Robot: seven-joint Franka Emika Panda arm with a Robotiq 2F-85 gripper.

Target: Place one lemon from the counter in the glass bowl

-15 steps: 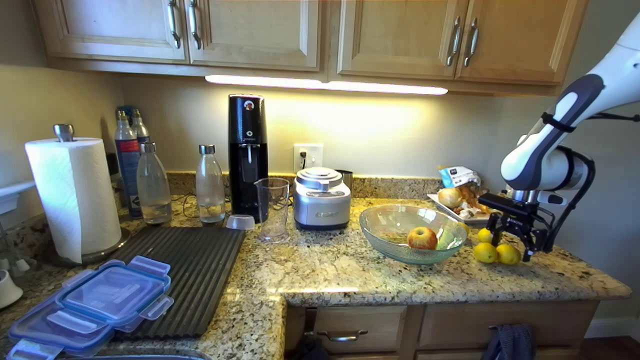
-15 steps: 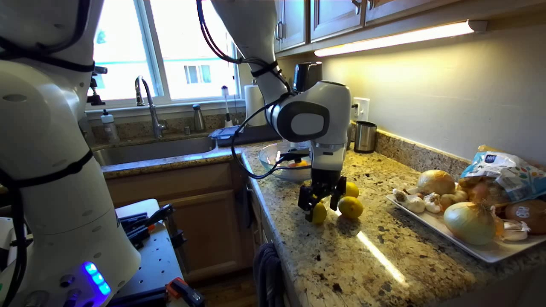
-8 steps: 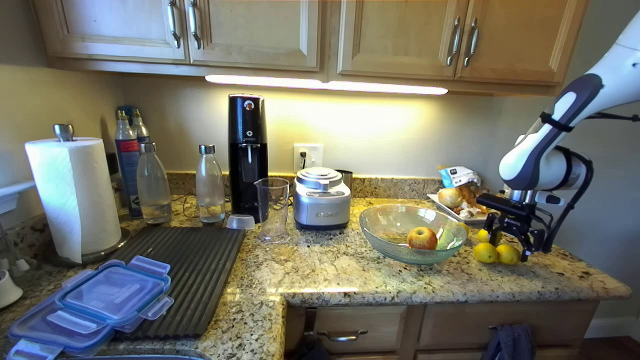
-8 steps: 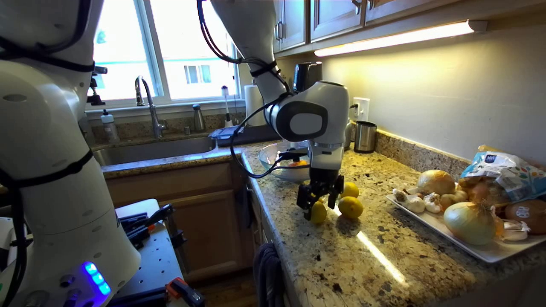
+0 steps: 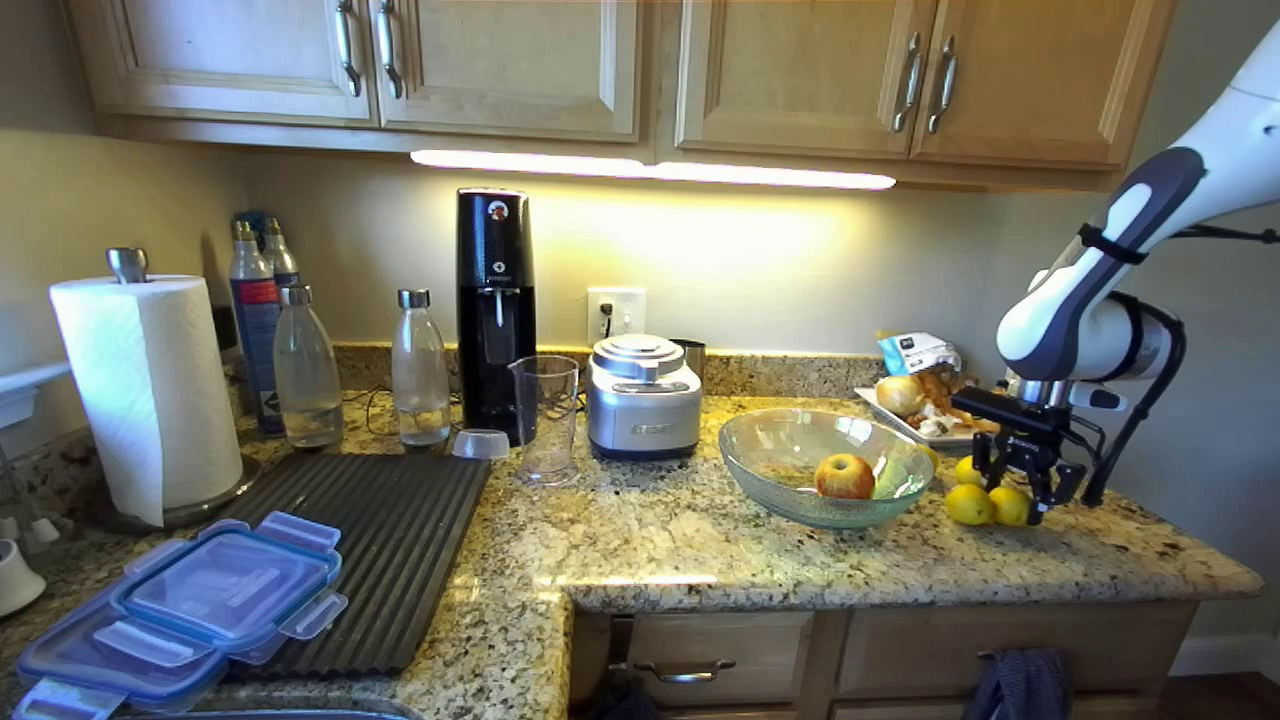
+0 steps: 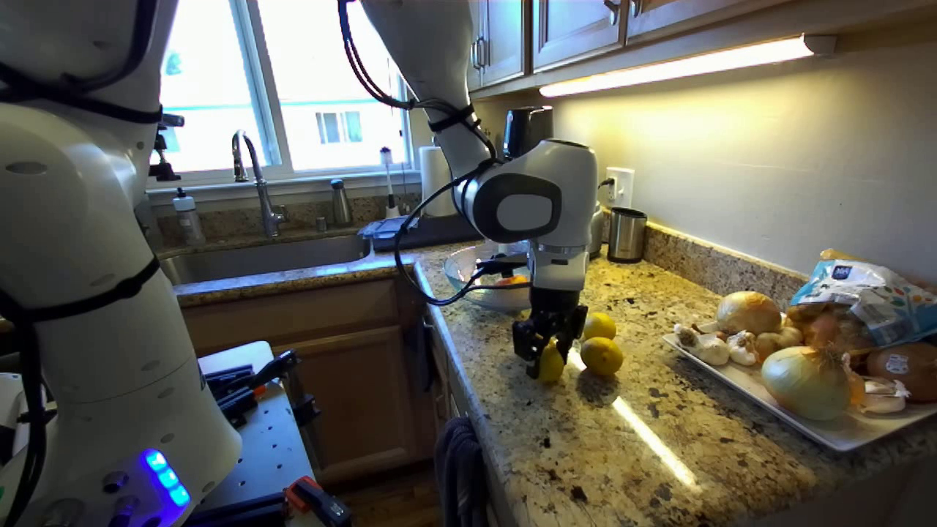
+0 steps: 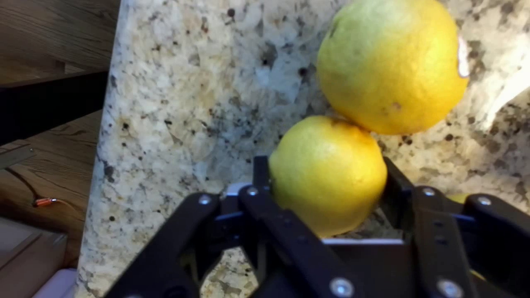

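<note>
Both fingertips of my gripper (image 7: pixel 329 176) press against the sides of a yellow lemon (image 7: pixel 325 182) in the wrist view. This lemon rests on the speckled granite counter (image 7: pixel 186 82) near its front edge. Touching it is a larger-looking second lemon (image 7: pixel 391 66). In an exterior view the front finger (image 5: pixel 1037 510) covers one side of the gripped lemon (image 5: pixel 1008 505). More lemons (image 6: pixel 602 356) lie beside the gripper toward the wall. The clear glass bowl (image 5: pixel 800 508) stands close to the lemons with a red-yellow apple (image 5: pixel 845 477) in it; the arm partly covers it in an exterior view.
Behind the lemons, a white plate (image 6: pixel 827 433) carries onions and garlic, with a printed bag (image 6: pixel 864 296) at its back. A silver food processor (image 5: pixel 645 410) and a clear pitcher (image 5: pixel 547 420) stand beyond the bowl. A towel (image 6: pixel 460 461) hangs off the front.
The gripper's fingers have come together onto the lemon between them. The gripper has shifted slightly toward the bowl, and the gripped lemon and its neighbour have moved a little the same way.
</note>
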